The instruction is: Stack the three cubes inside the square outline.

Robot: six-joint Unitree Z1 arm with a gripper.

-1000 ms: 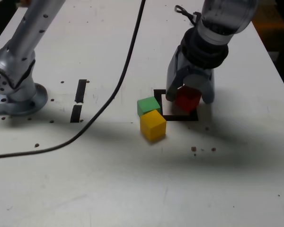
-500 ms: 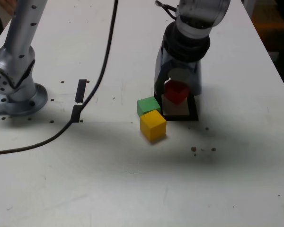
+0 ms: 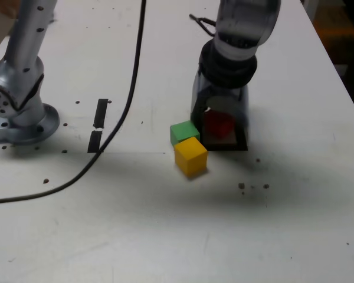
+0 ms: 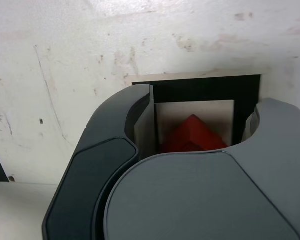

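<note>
My gripper (image 3: 220, 121) stands upright over the square outline (image 3: 241, 143), shut on the red cube (image 3: 218, 125), which sits low between the fingers over the white centre. The wrist view shows the red cube (image 4: 192, 136) corner-on between the jaws of my gripper (image 4: 195, 125), with the black square outline (image 4: 205, 90) around it. I cannot tell whether the cube touches the table. The green cube (image 3: 184, 131) rests against the outline's side at the exterior view's left. The yellow cube (image 3: 190, 155) lies just in front of it, touching it.
The arm's silver base (image 3: 17, 115) stands at the exterior view's left. A black cable (image 3: 125, 109) runs across the table between base and cubes. Two short black strips (image 3: 98, 124) lie near the base. Dark specks (image 3: 252, 187) dot the white table.
The gripper has carried the red cube towards the exterior view's left, from the square's right edge to over its centre, and has lowered it. Green and yellow cubes have not moved.
</note>
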